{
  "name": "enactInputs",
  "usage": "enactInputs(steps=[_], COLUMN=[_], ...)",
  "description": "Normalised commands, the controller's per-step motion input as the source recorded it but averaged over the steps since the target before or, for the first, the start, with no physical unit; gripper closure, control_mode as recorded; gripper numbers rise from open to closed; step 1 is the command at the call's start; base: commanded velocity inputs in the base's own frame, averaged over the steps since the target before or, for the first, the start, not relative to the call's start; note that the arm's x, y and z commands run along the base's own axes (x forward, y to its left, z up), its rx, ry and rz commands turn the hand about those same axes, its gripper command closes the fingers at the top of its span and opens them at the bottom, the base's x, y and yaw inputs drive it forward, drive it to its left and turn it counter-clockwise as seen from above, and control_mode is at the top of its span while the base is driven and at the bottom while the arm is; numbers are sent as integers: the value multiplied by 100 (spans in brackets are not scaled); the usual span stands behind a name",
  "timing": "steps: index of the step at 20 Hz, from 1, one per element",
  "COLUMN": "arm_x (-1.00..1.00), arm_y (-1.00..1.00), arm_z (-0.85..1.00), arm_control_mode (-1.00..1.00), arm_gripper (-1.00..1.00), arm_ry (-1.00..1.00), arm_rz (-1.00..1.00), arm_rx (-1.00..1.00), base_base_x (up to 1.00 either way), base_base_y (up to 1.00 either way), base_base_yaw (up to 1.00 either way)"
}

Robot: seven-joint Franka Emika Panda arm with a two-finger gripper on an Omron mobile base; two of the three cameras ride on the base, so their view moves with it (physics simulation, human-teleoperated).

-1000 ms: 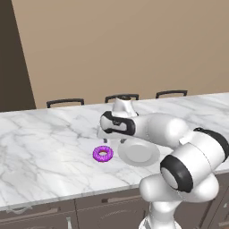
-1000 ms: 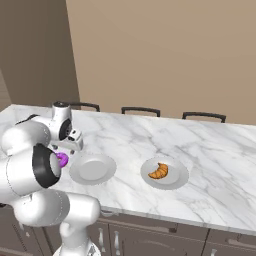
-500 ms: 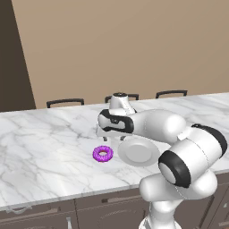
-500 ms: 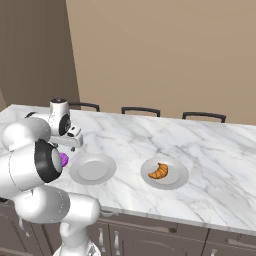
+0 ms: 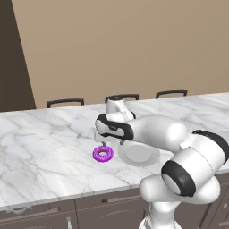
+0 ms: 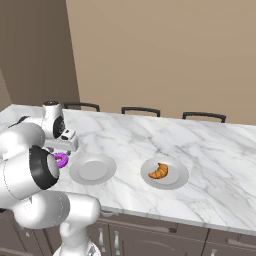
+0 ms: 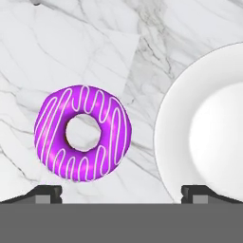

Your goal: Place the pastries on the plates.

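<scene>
The purple-frosted donut (image 7: 83, 133) lies flat on the marble counter (image 5: 44, 138), just left of an empty light-grey plate (image 7: 204, 137). My gripper (image 7: 123, 193) hovers above them, open, one fingertip over the donut's side and the other over the plate, with nothing held. From the base, the donut (image 5: 103, 154) sits beside that plate (image 5: 141, 154) under my hand (image 5: 108, 141). In the right base view the donut (image 6: 61, 160) is partly hidden by my arm, next to the empty plate (image 6: 93, 169). The croissant (image 6: 158, 170) rests on the second plate (image 6: 175, 177) further right.
Three dark chair backs (image 5: 65, 102) (image 5: 121, 96) (image 5: 171, 93) stand behind the counter's far edge. The counter's front edge (image 5: 67, 192) runs above dark cabinet drawers. Bare marble stretches left of the donut and right of the croissant plate.
My hand has shifted slightly above the donut and the empty plate. The donut, croissant and both plates have not moved.
</scene>
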Motion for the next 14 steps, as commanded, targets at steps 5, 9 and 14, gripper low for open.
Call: enactInputs(steps=[5,9,14], arm_x=[17,14,12], arm_y=[5,3,1], arm_z=[-11,-21,-23], arm_control_mode=[-100,-100,-100], arm_gripper=[-100,-100,-100], arm_ry=[3,0,0], arm_rz=[0,0,0], arm_rx=[1,0,0], base_base_x=[0,0,0], base_base_y=[0,0,0], base_base_yaw=[0,0,0])
